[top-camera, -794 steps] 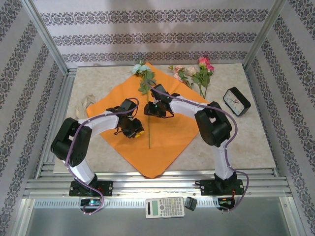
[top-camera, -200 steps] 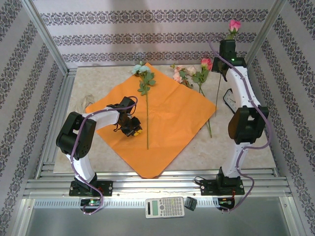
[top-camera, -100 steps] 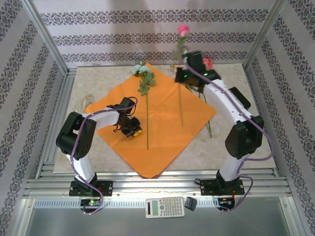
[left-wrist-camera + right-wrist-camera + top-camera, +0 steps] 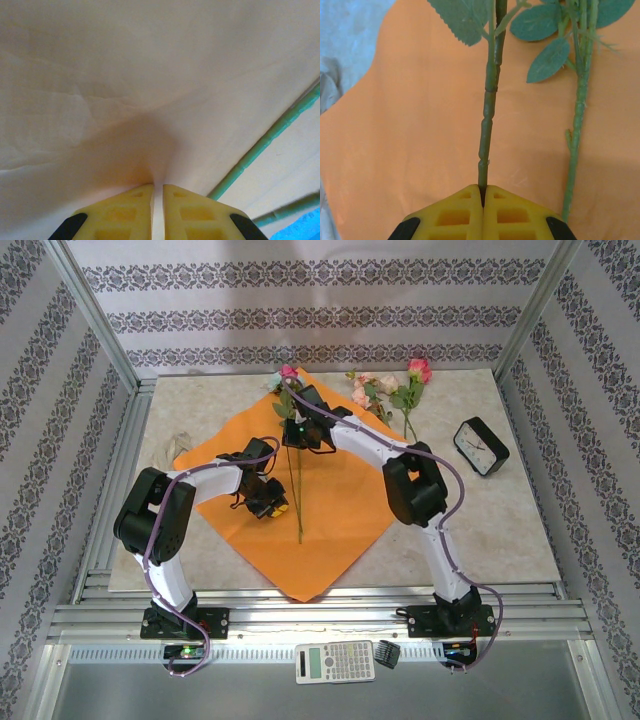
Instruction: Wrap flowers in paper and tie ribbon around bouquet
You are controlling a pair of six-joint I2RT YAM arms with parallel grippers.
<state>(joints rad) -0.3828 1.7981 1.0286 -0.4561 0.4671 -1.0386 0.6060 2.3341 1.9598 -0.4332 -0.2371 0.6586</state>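
The orange paper point(image 4: 340, 490) lies spread on the table like a diamond. A light-blue flower point(image 4: 277, 383) rests on it, its stem point(image 4: 299, 510) running toward me. My right gripper point(image 4: 300, 432) is shut on the stem point(image 4: 487, 115) of a pink flower point(image 4: 288, 371), held just above the paper beside the blue flower's stem point(image 4: 577, 115). My left gripper point(image 4: 272, 505) sits low on the paper's left half, its jaws point(image 4: 157, 186) slightly open and empty, with green stems point(image 4: 265, 142) to its right. Peach and magenta flowers point(image 4: 395, 390) lie past the paper. The beige ribbon point(image 4: 180, 445) lies left.
A black clock point(image 4: 480, 445) stands on the table at the right. A calculator point(image 4: 335, 661) and a small dark object point(image 4: 388, 653) lie on the metal ledge in front of the arm bases. Aluminium frame posts and patterned walls enclose the table.
My right arm swung the pink flower from high at the back right, leftward and down, to just above the paper beside the blue flower. My left arm stayed put.
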